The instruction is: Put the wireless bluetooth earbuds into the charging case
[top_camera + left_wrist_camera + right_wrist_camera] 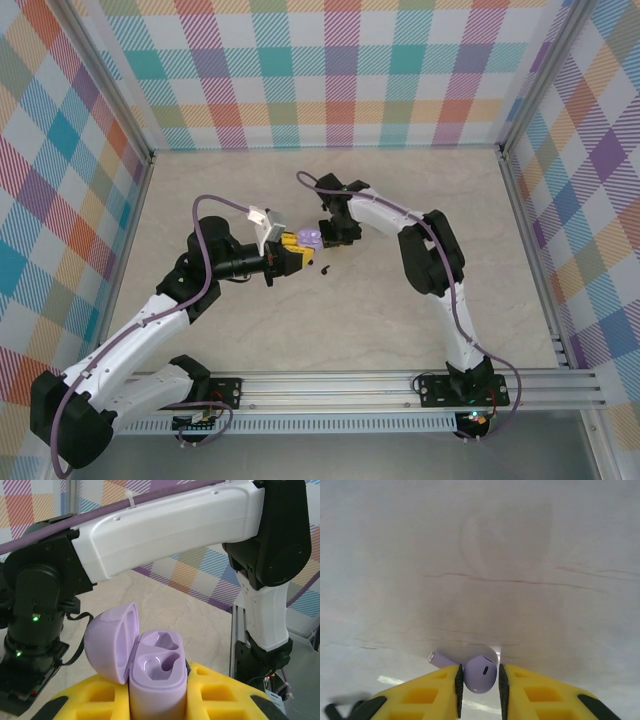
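Note:
My left gripper point(159, 702) point(290, 252) is shut on the lavender charging case point(159, 680) point(311, 238), holding it upright between yellow fingers point(220, 692). The lid point(112, 642) is hinged open toward the back and both wells are empty. My right gripper point(480, 687) point(337, 233) is down at the table just right of the case. Its dark pads are closed on the round head of a pale lavender earbud point(481, 674), whose stem points left. A tiny black earbud point(328, 268) lies on the table just in front of the two grippers.
The beige table point(400, 330) is walled by plaid panels point(330, 70) at the back and sides. A metal rail point(400, 385) runs along the near edge. The right arm's white link point(165, 527) is off to the right of the case.

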You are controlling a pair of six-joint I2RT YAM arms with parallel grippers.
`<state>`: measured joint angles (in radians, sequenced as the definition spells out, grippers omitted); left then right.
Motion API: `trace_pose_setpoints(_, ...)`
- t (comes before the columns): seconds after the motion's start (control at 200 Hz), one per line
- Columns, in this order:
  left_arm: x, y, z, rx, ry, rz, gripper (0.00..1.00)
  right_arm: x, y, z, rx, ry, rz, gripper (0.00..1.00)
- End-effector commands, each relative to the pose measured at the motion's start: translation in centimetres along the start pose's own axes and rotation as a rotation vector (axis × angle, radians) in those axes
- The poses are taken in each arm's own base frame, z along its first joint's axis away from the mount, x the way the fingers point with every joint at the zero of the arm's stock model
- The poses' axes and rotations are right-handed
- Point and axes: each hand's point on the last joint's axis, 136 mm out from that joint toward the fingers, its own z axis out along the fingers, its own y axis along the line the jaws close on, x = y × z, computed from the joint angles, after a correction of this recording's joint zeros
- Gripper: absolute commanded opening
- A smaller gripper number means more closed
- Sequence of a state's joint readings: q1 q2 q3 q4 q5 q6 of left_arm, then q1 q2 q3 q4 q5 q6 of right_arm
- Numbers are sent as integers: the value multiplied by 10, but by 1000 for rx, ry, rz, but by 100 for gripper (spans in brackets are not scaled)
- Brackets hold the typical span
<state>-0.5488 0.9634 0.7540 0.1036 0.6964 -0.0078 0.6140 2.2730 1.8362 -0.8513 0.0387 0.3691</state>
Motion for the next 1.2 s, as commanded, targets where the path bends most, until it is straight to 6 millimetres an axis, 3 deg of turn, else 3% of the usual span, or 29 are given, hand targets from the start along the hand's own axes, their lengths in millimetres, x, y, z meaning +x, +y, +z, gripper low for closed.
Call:
trace_pose_setpoints(0.0,0,-7,-2,13,-7,8,19,4,-20,-16,50,6,-20,28)
trace_pose_setpoints(0.13,-2,-8,-3,13,-10,10,19,2,-25,-21,49,3,-20,29)
trace_pose_setpoints(0.41,-5,-9,-4,14,-10,15,19,-4,-4,-44,-66,-33,-33,34)
trace_pose_setpoints(0.535,-6,-9,-4,13,-11,19,19,0,-1,-49,-85,-26,-30,32)
trace_pose_setpoints(0.75,-7,-10,-4,17,-17,18,19,13,-8,-35,-82,2,-12,20)
trace_pose_setpoints(1.195,-7,-9,-3,16,-17,20,19,12,-27,-9,-9,27,28,13)
